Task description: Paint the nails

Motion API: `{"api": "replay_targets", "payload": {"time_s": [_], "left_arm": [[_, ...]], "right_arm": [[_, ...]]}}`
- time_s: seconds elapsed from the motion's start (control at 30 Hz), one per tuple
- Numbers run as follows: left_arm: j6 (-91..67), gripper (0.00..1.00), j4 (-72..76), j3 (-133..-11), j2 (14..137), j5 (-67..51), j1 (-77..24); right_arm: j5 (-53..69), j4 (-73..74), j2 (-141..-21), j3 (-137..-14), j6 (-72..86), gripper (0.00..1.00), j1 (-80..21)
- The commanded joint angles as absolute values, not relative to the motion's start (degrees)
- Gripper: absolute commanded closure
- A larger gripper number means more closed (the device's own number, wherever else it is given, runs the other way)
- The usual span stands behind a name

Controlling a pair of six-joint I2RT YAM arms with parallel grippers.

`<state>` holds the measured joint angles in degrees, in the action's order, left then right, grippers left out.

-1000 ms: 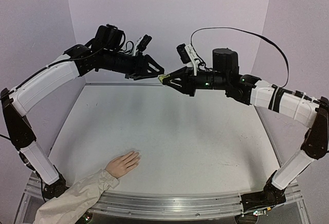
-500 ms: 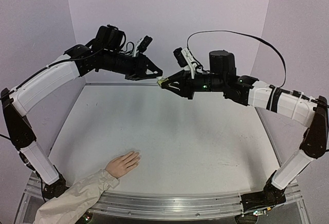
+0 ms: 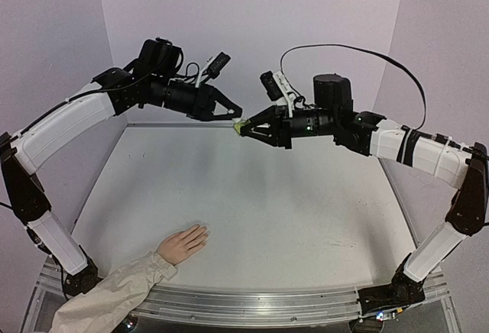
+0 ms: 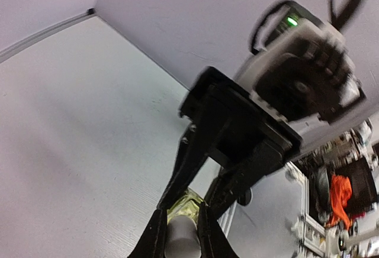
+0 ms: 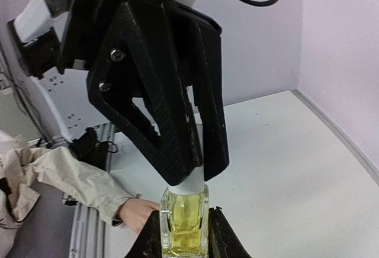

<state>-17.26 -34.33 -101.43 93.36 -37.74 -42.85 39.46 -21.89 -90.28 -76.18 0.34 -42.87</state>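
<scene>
A small yellow-green bottle (image 5: 184, 216) with a white cap (image 5: 190, 184) hangs high over the back of the table. My right gripper (image 5: 184, 229) is shut on its glass body. My left gripper (image 4: 182, 222) comes from the opposite side and is shut on the white cap (image 4: 180, 241). In the top view both grippers meet at the bottle (image 3: 239, 125). The pale peach hand (image 3: 183, 244) with a beige sleeve (image 3: 114, 291) lies palm down at the front left, far below both grippers. Its nails are too small to make out.
The white table (image 3: 306, 195) is closed in by lilac walls at the back and sides. An aluminium rail (image 3: 267, 302) runs along the near edge. A black cable (image 3: 367, 46) loops above the right arm.
My left gripper's jaws have shut on the bottle's cap. The right gripper and bottle have shifted slightly, and the left wrist has turned a little.
</scene>
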Motion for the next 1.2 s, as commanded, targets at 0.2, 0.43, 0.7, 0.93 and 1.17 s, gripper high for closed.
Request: {"api": "replay_targets", "payload": {"time_s": [0.2,0.43,0.7,0.93,1.17], "left_arm": [[-3.63,1.0,-21.36,-96.07,83.78,-72.75,-45.85],[-7.31,1.0,-21.27,-96.23,83.33,-71.42,-45.71],[-11.06,0.36,-27.49,-97.04,82.64,-53.08,-42.96],[-15.74,0.17,-35.25,-100.75,84.97,-39.07,-42.42],[-18.13,0.27,-37.0,-102.98,88.77,-42.52,-42.28]], "right_arm": [[64.39,-34.95,-91.09,-80.53,11.48,1.0,-43.95],[62.5,-35.35,-89.79,-79.44,11.55,1.0,-43.95],[47.56,-31.65,-86.62,-76.27,4.55,1.0,-43.95],[35.57,-27.61,-86.17,-75.41,0.47,1.0,-43.94],[34.19,-26.46,-87.01,-75.67,-2.37,1.0,-43.95]]}}
